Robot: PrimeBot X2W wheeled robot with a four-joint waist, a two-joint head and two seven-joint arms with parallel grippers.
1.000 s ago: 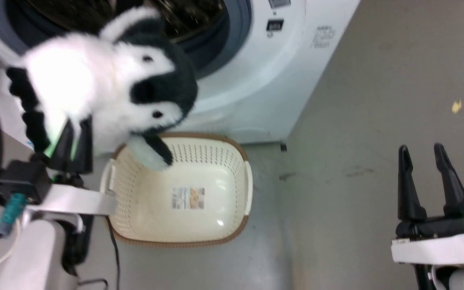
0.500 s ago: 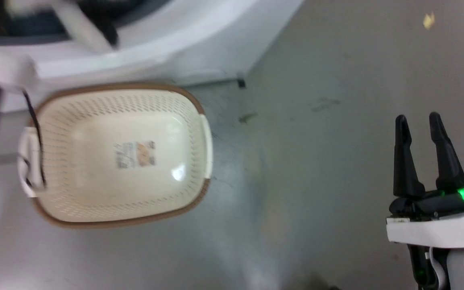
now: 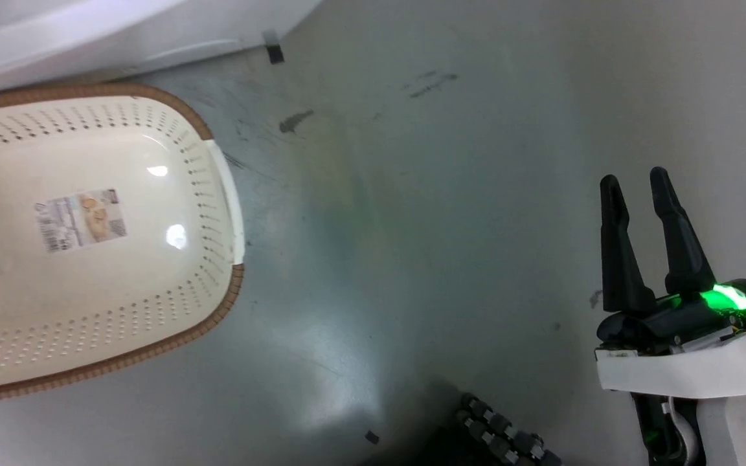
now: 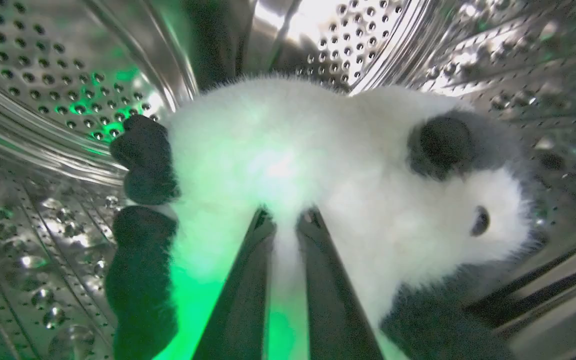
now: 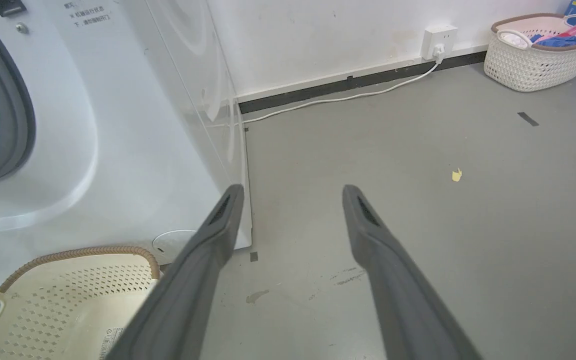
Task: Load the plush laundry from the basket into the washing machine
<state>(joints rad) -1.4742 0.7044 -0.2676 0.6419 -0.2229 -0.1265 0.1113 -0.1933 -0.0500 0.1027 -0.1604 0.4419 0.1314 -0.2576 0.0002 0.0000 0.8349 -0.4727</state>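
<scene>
Plush laundry (image 4: 318,165), pinched between left fingers (image 4: 240,300), is inside washing machine drum (image 4: 43,75).

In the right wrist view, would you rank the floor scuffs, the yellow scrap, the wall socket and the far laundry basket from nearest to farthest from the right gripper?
1. Dark floor scuffs, ahead of the right gripper.
2. Yellow scrap, farther out, on the right.
3. Wall socket and far laundry basket, both at the wall: too close to call.

Floor (image 3: 412,226): is stretching grey and scuffed across the centre.
Left edge: basket (image 3: 208,213) is sitting just beside washing machine (image 3: 88,32).
Upper right, right wrist view: second basket (image 5: 528,70) is standing near wall (image 5: 343,40).
</scene>
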